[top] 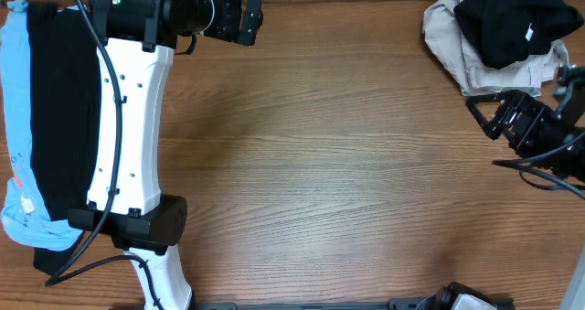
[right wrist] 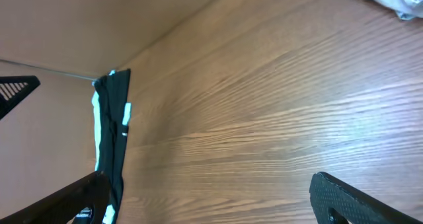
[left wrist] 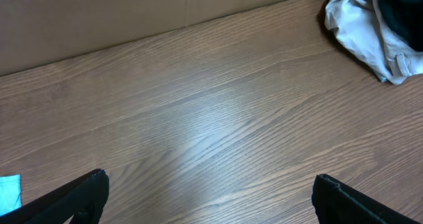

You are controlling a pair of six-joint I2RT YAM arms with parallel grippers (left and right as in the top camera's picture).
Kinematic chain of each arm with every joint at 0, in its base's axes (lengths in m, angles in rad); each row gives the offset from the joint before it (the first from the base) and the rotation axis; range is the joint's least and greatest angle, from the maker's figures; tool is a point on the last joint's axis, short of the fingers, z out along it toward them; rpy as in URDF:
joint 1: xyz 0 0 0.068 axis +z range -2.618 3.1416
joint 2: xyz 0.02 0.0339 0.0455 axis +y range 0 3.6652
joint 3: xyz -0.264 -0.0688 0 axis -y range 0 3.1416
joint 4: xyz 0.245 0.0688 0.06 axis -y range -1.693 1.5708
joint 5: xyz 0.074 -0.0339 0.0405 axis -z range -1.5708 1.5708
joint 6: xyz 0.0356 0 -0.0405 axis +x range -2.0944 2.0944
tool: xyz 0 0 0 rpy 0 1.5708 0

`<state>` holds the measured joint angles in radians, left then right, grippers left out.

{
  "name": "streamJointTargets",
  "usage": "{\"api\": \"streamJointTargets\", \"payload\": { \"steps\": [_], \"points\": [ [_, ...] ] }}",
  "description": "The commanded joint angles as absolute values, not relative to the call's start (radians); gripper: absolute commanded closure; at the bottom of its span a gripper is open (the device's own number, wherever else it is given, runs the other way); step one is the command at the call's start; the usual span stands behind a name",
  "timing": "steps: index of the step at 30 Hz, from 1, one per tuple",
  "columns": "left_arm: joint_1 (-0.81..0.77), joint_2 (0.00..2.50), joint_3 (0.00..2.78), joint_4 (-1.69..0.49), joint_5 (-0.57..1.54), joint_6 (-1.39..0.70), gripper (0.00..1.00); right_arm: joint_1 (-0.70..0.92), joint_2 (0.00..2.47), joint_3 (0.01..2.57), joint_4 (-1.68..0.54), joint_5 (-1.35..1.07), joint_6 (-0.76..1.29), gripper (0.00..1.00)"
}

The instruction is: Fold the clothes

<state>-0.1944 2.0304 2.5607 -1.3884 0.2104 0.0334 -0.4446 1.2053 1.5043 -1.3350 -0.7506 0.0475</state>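
Observation:
The clothes lie in two places. At the table's left edge a folded black garment (top: 59, 118) rests on a light blue one (top: 13, 90). At the back right a crumpled black garment (top: 512, 19) sits on a beige one (top: 462, 49). My left gripper (top: 253, 19) is at the back left, open and empty, facing right over bare wood. My right gripper (top: 483, 118) is just in front of the beige garment, open and empty. The left wrist view shows my left gripper (left wrist: 210, 180) and the beige garment (left wrist: 360, 32). In the right wrist view my right gripper (right wrist: 208, 178) faces bare wood, with the black stack (right wrist: 114, 131) off to the left.
The white left arm (top: 128, 127) runs from the front edge to the back, beside the folded stack. A brown wall (left wrist: 132, 12) rises along the table's back edge. Bare wooden table (top: 329, 164) lies between the two piles.

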Motion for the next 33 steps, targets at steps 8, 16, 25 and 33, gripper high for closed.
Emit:
{"api": "streamJointTargets", "payload": {
  "steps": [8, 16, 25, 33],
  "points": [
    [-0.197, 2.041, 2.556, -1.387, 0.207, 0.053, 0.00, -0.441, 1.208, 1.505, -1.258, -0.722, -0.168, 0.00],
    [-0.197, 2.041, 2.556, -1.387, 0.207, 0.053, 0.00, -0.438, 1.209, 1.505, -1.227, -0.734, -0.428, 0.00],
    [-0.197, 2.041, 2.556, -1.387, 0.206, 0.053, 0.00, -0.438, 1.246, 1.505, -1.213, -0.735, -0.427, 0.00],
    [-0.197, 2.041, 2.556, -1.387, 0.206, 0.053, 0.00, -0.438, 1.303, 1.505, -1.212, -0.775, -0.423, 0.00]
  ]
}}
